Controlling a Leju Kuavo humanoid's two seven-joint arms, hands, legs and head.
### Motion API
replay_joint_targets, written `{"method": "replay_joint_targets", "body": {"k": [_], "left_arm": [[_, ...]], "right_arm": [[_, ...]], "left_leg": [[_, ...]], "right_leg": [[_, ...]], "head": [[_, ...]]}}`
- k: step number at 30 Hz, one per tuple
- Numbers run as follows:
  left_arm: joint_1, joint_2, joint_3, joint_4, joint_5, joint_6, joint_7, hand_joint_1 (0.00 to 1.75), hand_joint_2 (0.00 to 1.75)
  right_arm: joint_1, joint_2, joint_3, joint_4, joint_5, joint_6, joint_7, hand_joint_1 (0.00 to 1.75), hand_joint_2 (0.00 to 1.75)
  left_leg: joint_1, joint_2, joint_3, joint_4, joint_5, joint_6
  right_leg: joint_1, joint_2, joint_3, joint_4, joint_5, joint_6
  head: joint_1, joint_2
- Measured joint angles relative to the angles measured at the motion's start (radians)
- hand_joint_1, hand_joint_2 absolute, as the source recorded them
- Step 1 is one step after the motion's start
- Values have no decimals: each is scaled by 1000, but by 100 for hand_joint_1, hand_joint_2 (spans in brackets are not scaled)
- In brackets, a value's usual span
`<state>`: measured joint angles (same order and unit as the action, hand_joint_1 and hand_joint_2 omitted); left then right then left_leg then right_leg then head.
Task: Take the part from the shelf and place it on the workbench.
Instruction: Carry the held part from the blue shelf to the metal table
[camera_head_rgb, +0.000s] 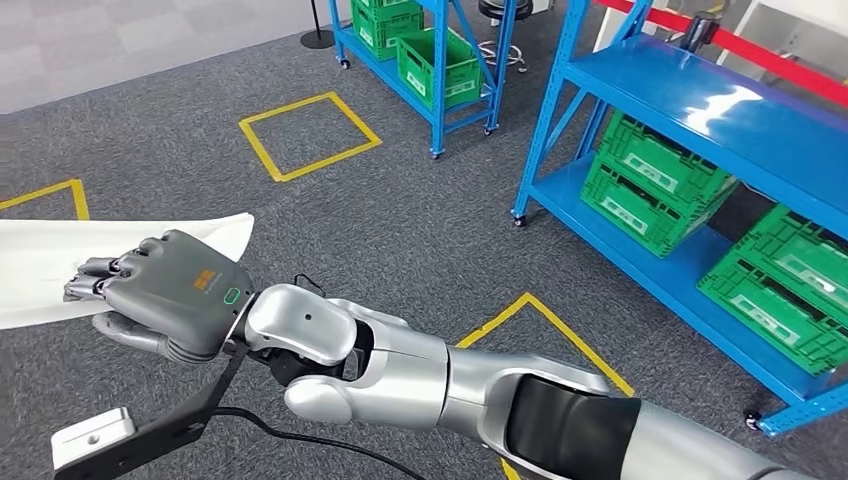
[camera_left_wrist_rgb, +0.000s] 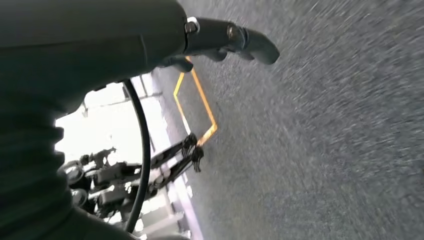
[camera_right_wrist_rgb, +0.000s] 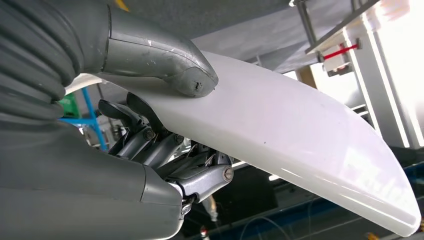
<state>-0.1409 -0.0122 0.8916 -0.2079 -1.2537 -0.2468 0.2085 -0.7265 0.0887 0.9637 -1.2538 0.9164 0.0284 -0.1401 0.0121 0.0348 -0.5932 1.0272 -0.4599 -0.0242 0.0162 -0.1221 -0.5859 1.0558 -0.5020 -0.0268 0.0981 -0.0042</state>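
White plastic, smooth and glossy, is what the right hand (camera_head_rgb: 170, 290) has to keep hold of: the part (camera_head_rgb: 40, 265), a broad curved panel. In the right wrist view the thumb (camera_right_wrist_rgb: 165, 65) presses on 1 face near the edge, and the darker fingers (camera_right_wrist_rgb: 130, 112) curl against the other face, so it is a pinch at the rim and not a wrap around the panel.

In the head view the part juts from the hand toward 9 o'clock, carried in the air over the grey carpet (camera_head_rgb: 400, 220), with no table in sight. Most of the panel hangs beyond the grip. That is the main risk, as I judge it: the long overhang levers on a small contact patch, and on so slick a surface a jolt from a step could let it pivot or slide out and drop to the floor.

Blue shelves (camera_head_rgb: 700, 110) with green crates (camera_head_rgb: 650, 180) stand at 2 o'clock, well apart from the part; a wide turn could still swing its far end into something outside the frame.

Blur in the left wrist view suggests motion. The left hand (camera_left_wrist_rgb: 235, 42) hangs over the carpet with nothing in it, fingers open, so it offers no backup support.
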Motion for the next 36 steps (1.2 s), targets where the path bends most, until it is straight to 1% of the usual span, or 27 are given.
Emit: {"method": "replay_joint_targets", "body": {"k": [1, 3, 4, 5, 6, 7, 8, 10, 12, 14, 15, 16, 18, 19, 20, 22, 23, 24, 25, 27, 28, 30, 31, 33, 34, 35, 36], "left_arm": [[0, 0, 0, 0, 0, 0, 1, 0, 175], [-3, 0, 0, 0, 0, 0, 1, 0, 175], [-4, 0, 0, 0, 0, 0, 0, 0, 175], [-4, 0, 0, 0, 0, 0, 0, 0, 175], [-2, 0, 0, 0, 0, 0, 0, 0, 175], [-1, 0, 0, 0, 0, 0, 0, 0, 175], [-1, 0, 0, 0, 0, 0, 1, 0, 175], [-1, -1, 0, 0, 0, 0, 1, 0, 175], [-1, -1, 0, 0, 1, 0, 1, 0, 175], [3, -1, 0, 0, 1, 0, 2, 0, 175], [4, -1, 0, 1, 1, 0, 2, 0, 175], [4, 0, 0, 1, 1, 0, 3, 0, 175], [0, 0, 0, 1, 1, 0, 4, 0, 175], [-3, 0, 0, 1, 1, 0, 3, 0, 175], [-4, 0, 0, 1, 1, 0, 3, 0, 175], [-3, 0, 0, 1, 1, 0, 3, 0, 175], [-2, -1, 0, 1, 0, 0, 4, 0, 175], [-1, 0, 0, 1, 0, 0, 5, 0, 175], [-1, 0, 0, 1, 0, 0, 6, 0, 175], [-4, 0, 0, 0, 1, 0, 6, 0, 175], [-4, 0, 0, 0, 2, 0, 6, 0, 175], [0, 0, 1, 0, 5, 0, 5, 0, 175], [2, -1, 1, 0, 7, 0, 4, 0, 175], [3, -1, 1, 0, 7, 0, 4, 0, 175], [2, -1, 1, 0, 7, 0, 4, 0, 175], [0, -1, 1, 0, 7, 0, 4, 0, 175], [0, -1, 1, 0, 7, 0, 4, 0, 175]], "right_arm": [[-2, 0, -1, 0, -1, 0, -1, 175, 175], [-4, -1, -1, 2, -3, 1, -2, 175, 175], [-2, -2, -2, 3, -4, 2, -1, 175, 175], [-1, -4, -2, 4, -4, 2, -1, 175, 175], [0, -4, -2, 5, -4, 2, -1, 175, 175], [0, -5, -2, 6, -4, 3, -2, 175, 175], [-1, -5, -2, 6, -4, 3, -3, 175, 175], [-5, -5, -2, 6, -6, 3, -6, 175, 175], [-9, -5, -2, 7, -8, 4, -9, 175, 175], [-12, -3, -2, 8, -10, 5, -10, 175, 175], [-14, 0, -1, 8, -11, 5, -10, 175, 175], [-17, 2, -1, 8, -12, 5, -11, 175, 175], [-21, 5, -1, 9, -13, 6, -11, 175, 175], [-22, 5, -1, 9, -13, 6, -11, 175, 175], [-21, 5, -1, 10, -13, 7, -11, 175, 175], [-19, 5, 0, 13, -14, 8, -10, 175, 175], [-19, 5, 0, 14, -15, 8, -10, 175, 175], [-19, 5, 0, 15, -16, 9, -10, 175, 175], [-19, 5, 0, 15, -16, 9, -10, 175, 175], [-18, 6, 0, 15, -16, 8, -11, 175, 175], [-18, 6, 0, 15, -16, 7, -13, 175, 175], [-18, 7, 0, 17, -16, 5, -15, 175, 175], [-18, 8, 0, 17, -16, 4, -16, 175, 175], [-20, 9, 0, 18, -16, 2, -18, 175, 175], [-19, 9, 0, 19, -16, 2, -18, 175, 175], [-17, 8, 0, 21, -16, 1, -19, 175, 175], [-14, 7, 0, 22, -16, 1, -18, 175, 175]], "left_leg": [[3, -12, -1, -2, 4, 6], [6, -35, -7, -3, 9, 14], [6, -49, -10, -2, 11, 15], [6, -64, -13, -1, 13, 15], [6, -80, -16, 0, 14, 14], [7, -95, -17, 1, 16, 12], [7, -111, -17, 2, 17, 9], [9, -138, -21, 3, 21, 0], [10, -158, -28, 0, 27, -13], [14, -174, -35, -2, 33, -28], [12, -162, -41, 7, 30, -33], [9, -138, -55, 32, 16, -36], [4, -77, -101, 129, -40, -38], [4, -61, -126, 185, -70, -38], [4, -53, -148, 234, -93, -39], [4, -46, -161, 275, -101, -41], [5, -41, -144, 253, -84, -42], [5, -30, -111, 198, -55, -43], [4, -6, -71, 126, -30, -42], [0, 30, -14, 22, 0, -31], [-2, 36, -7, 6, 2, -23], [-4, 11, -9, 5, 6, -8], [-2, -1, -10, 4, 8, -2], [4, -23, -11, 1, 14, 9], [5, -35, -14, 1, 16, 13], [6, -48, -17, 1, 17, 16], [6, -62, -19, 2, 19, 17]], "right_leg": [[-3, 30, -12, 30, -20, 7], [-11, 97, -66, 148, -83, 16], [-12, 111, -99, 214, -110, 18], [-14, 117, -122, 259, -122, 19], [-15, 119, -128, 269, -114, 19], [-16, 122, -114, 238, -88, 17], [-17, 132, -83, 174, -52, 14], [-19, 173, -20, 42, 1, 10], [-17, 190, 1, -10, 13, 6], [-16, 168, 1, -16, 20, -3], [-16, 156, 3, -21, 24, -10], [-17, 143, 5, -26, 27, -17], [-16, 118, 6, -31, 29, -27], [-14, 106, 5, -31, 29, -30], [-12, 95, 4, -31, 28, -31], [-11, 72, 3, -30, 28, -31], [-11, 59, 2, -29, 27, -30], [-12, 46, 2, -27, 25, -29], [-11, 33, 2, -24, 23, -25], [-5, 12, 2, -17, 16, -16], [-3, 2, 2, -15, 14, -11], [-1, -15, 5, -15, 12, -2], [-4, -4, 4, -9, 7, 4], [-10, 55, -19, 48, -30, 18], [-13, 90, -47, 107, -61, 23], [-14, 108, -81, 178, -92, 26], [-15, 115, -112, 239, -113, 27]], "head": [[1, 0], [4, 0], [5, 0], [5, 0], [4, 0], [5, 0], [4, 0], [5, 0], [6, 0], [7, 0], [6, 0], [3, 0], [-3, 0], [-4, 0], [-4, 0], [-5, 0], [-5, 0], [-5, 0], [-5, 0], [-4, 0], [-3, 0], [-1, 0], [-1, 0], [0, 0], [2, 0], [3, 0], [3, 0]]}}
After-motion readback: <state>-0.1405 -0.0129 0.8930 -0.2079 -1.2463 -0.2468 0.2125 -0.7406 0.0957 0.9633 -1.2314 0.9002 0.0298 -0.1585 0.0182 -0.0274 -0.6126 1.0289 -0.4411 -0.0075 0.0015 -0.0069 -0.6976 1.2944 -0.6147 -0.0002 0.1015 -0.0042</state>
